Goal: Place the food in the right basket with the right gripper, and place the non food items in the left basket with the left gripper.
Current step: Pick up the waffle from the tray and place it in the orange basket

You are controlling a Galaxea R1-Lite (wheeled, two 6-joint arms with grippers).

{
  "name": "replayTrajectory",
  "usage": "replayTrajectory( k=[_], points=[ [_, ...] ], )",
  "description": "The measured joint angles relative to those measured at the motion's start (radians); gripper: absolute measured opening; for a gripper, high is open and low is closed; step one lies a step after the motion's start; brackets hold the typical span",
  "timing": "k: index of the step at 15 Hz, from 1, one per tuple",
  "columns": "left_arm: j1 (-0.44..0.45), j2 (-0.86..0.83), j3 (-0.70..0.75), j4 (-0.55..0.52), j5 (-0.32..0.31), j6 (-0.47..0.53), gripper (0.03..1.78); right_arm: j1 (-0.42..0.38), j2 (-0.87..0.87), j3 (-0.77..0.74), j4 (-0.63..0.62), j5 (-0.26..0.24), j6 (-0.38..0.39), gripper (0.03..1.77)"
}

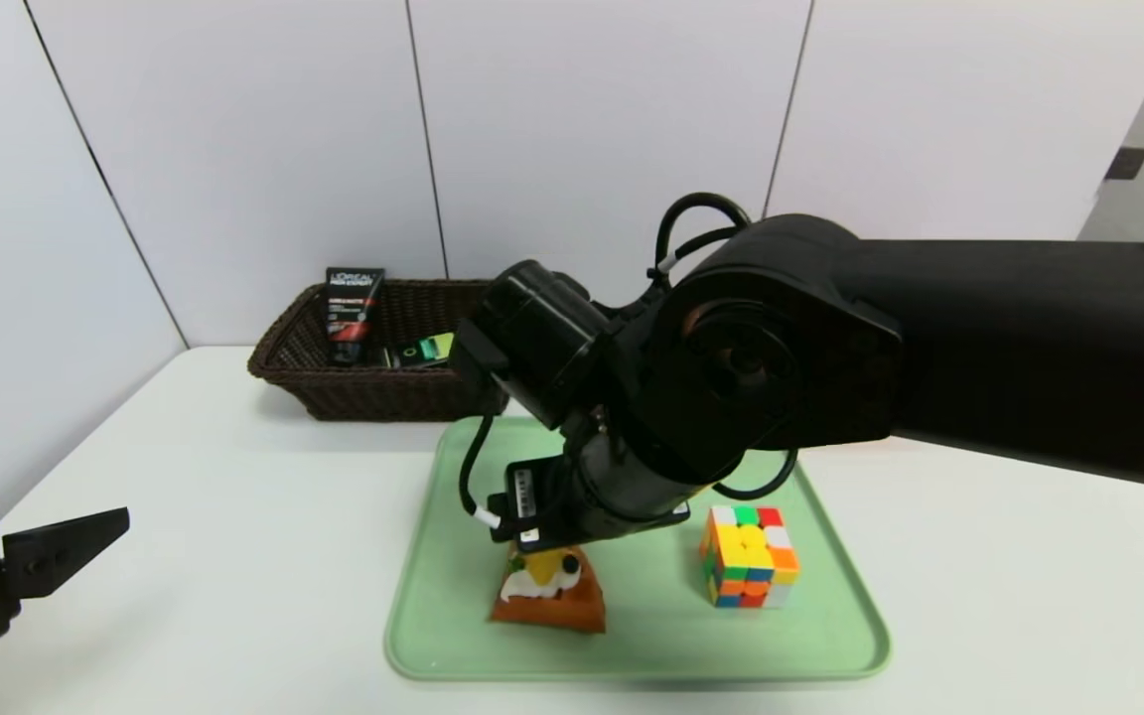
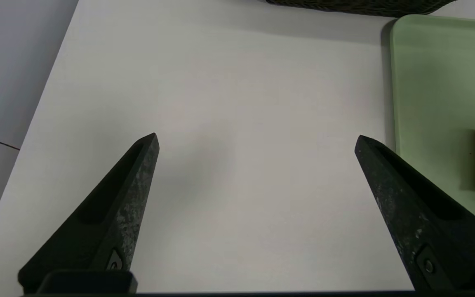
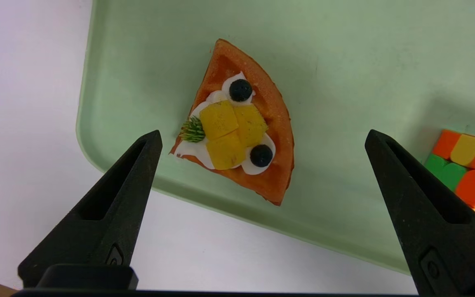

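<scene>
The food, an orange-brown waffle wedge (image 1: 552,596) with cream, yellow fruit and dark berries (image 3: 237,123), lies on the green tray (image 1: 632,655). My right gripper (image 3: 262,136) hangs open above the wedge, its fingers well apart on either side and touching nothing. The multicoloured puzzle cube (image 1: 749,556) stands on the tray to the right of the wedge. The dark brown left basket (image 1: 363,387) at the back holds the black L'Oreal tube (image 1: 354,313) and the black bottle with a green label (image 1: 418,353). My left gripper (image 2: 256,137) is open over bare table at the near left. The right basket is hidden.
My right arm (image 1: 830,338) reaches across the scene from the right and blocks the back right of the table. The white table (image 1: 234,516) lies between the tray and the left wall. The tray's edge (image 2: 435,82) is just right of my left gripper.
</scene>
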Motion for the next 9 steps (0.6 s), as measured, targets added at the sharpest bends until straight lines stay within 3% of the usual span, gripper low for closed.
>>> replayTrajectory(
  k=[9],
  points=[
    [0.001,-0.047,-0.004,0.021,-0.001,0.007,1.69,0.036,0.063,0.0,-0.001,-0.016,0.007,1.7]
  ],
)
